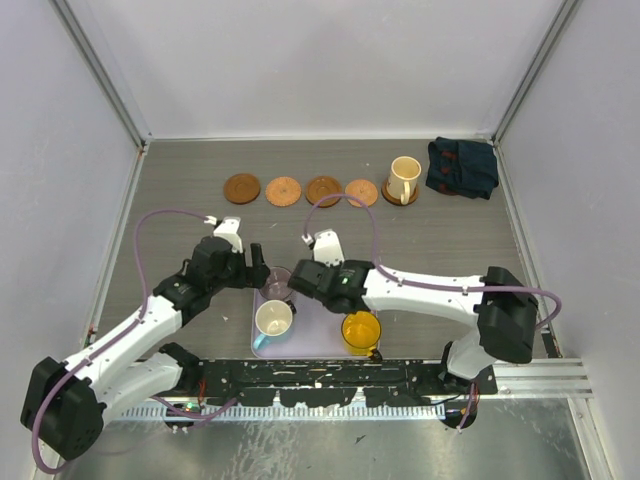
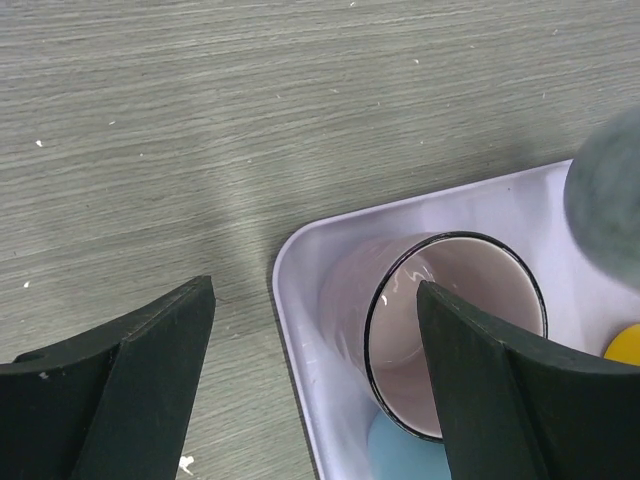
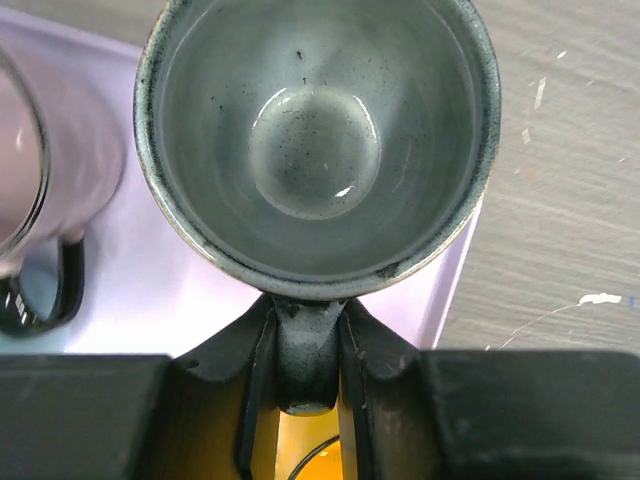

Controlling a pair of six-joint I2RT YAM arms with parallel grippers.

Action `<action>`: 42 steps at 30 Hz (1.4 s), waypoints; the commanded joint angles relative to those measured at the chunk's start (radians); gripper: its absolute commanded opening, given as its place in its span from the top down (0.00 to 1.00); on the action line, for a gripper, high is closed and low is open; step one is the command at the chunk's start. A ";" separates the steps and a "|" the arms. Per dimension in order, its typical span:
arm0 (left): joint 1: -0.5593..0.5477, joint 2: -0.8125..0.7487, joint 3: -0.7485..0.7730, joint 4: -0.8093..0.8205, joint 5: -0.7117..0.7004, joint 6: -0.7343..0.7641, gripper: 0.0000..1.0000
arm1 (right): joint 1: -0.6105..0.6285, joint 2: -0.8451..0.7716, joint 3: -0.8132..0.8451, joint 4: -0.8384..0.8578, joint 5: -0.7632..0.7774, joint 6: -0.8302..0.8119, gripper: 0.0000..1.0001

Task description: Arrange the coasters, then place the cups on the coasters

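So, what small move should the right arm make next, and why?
Probably lift the grey-teal mug straight up out of the lavender tray: the right gripper is shut on its handle, and four coasters in the far row lie bare.

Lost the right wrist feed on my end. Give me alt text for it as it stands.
The right claw is shut on the handle of the grey-teal glazed ceramic mug, seen from above and filling most of the frame. Beneath it lies the lavender plastic tray, with the translucent purple glass mug at the left edge and the grey wood-grain table on the right.
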 commanded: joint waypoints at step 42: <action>0.170 0.395 0.246 0.293 -0.042 0.021 0.14 | -0.791 0.423 0.470 0.607 -0.329 -0.660 0.99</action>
